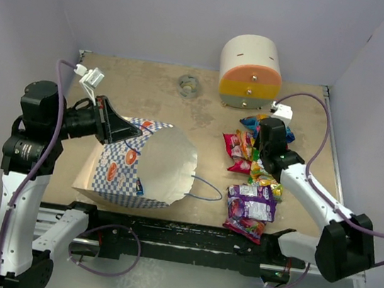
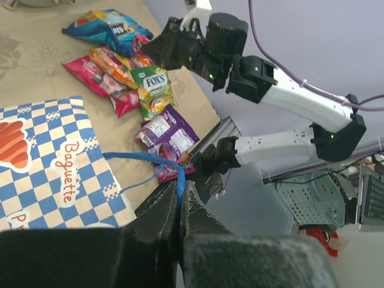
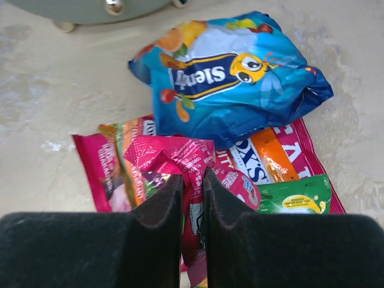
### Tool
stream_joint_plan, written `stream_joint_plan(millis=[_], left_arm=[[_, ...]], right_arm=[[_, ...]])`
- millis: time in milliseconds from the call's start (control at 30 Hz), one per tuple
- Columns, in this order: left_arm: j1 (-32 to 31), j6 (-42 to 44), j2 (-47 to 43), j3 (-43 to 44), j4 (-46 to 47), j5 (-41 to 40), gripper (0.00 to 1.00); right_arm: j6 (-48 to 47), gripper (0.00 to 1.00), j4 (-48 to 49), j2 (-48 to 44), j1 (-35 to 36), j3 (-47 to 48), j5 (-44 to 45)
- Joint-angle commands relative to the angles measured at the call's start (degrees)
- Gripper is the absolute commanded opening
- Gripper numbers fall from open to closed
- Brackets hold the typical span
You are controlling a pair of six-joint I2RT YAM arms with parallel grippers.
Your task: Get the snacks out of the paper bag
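In the top view the right gripper [image 1: 260, 159] is hidden under its own wrist, just right of the bag [image 1: 128, 167], so its fingers cannot be read there. The right wrist view shows them: set narrow, pinching the crimped edge of a pink packet [image 3: 174, 157]. That view cuts off everything nearer than the fingers and shows only the foot of the box [image 3: 90, 6].

The bag lies on its side on the table [image 1: 135, 93], with its cream-lined mouth turned toward the snacks [image 1: 252, 174], which are heaped just right of it. How far the lining runs back, and what is in there, cannot be made out.

The left gripper [image 1: 127, 129] sits at the bag's upper edge in the top view, but the grip itself is too small to judge. The left wrist view settles it: the fingers are closed tight on a thin blue cord [image 2: 144, 158], which rises from the checkered side. The second loop shows from above, lying toward the snacks.

The arm mostly covers the blue packet [image 3: 234, 78] from above, while the right wrist view shows it whole, lying over other packets. The purple packets [image 1: 251, 204] lie at the near end of the heap, outside the right wrist view. The green packet [image 2: 153, 84] is clearest from the left wrist.

Beyond the bag, a small grey ring [image 1: 188, 85] is too blurred to identify.
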Motion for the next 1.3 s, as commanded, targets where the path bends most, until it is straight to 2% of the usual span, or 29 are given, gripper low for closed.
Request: stream_joint_plan(millis=[0, 100, 200, 267, 400, 533, 667, 767, 933, 1067, 1267], left_arm=[[-0.2, 4.9, -0.2, 1.8, -4.3, 3.3, 0.0], [-0.2, 5.3, -1.1, 0.9, -5.9, 4.0, 0.0], [-0.1, 4.8, -2.2, 0.2, -6.3, 3.9, 0.0], [-0.1, 4.8, -2.5, 0.2, -6.9, 3.2, 0.0], [-0.1, 4.1, -2.9, 0.4, -7.1, 0.9, 0.0], [-0.1, 3.4, -2.8, 1.7, -7.6, -4.2, 0.0], [-0.1, 3.5, -2.6, 3.2, -9.3, -9.9, 0.0], [-0.1, 3.5, -3.0, 3.1, -10.2, -14.3, 0.0], [-0.1, 3.2, -3.9, 0.7, -10.9, -15.4, 0.0], [-0.2, 1.7, -5.2, -1.2, -9.8, -15.4, 0.0], [-0.2, 0.3, -4.5, -0.7, -8.1, -15.1, 0.0]], right_arm=[[5.2, 0.0, 0.0, 3.4, -3.8, 0.8, -1.6], [3.8, 0.02, 0.0, 4.6, -5.0, 0.3, -1.3], [2.7, 0.11, 0.4, 4.2, -5.1, -0.5, -2.5], [2.5, 0.22, 0.5, 3.4, -5.1, -1.3, -3.5], [-0.4, 0.5, -0.1, 1.2, -5.1, -1.3, -7.8], [-5.5, 0.65, -2.4, -2.2, -5.1, 0.4, -10.6], [-9.8, 0.67, -3.5, -5.8, -4.5, 1.4, -19.9], [-10.3, 0.68, -1.9, -8.8, -0.9, 0.5, -29.4], [-17.7, 0.67, 7.3, -14.0, 15.0, -2.6, -42.8], [-21.6, 0.63, 12.3, -12.7, 26.0, -4.3, -45.0], [-27.6, 0.58, 23.7, -1.4, 35.4, -3.2, -44.1]])
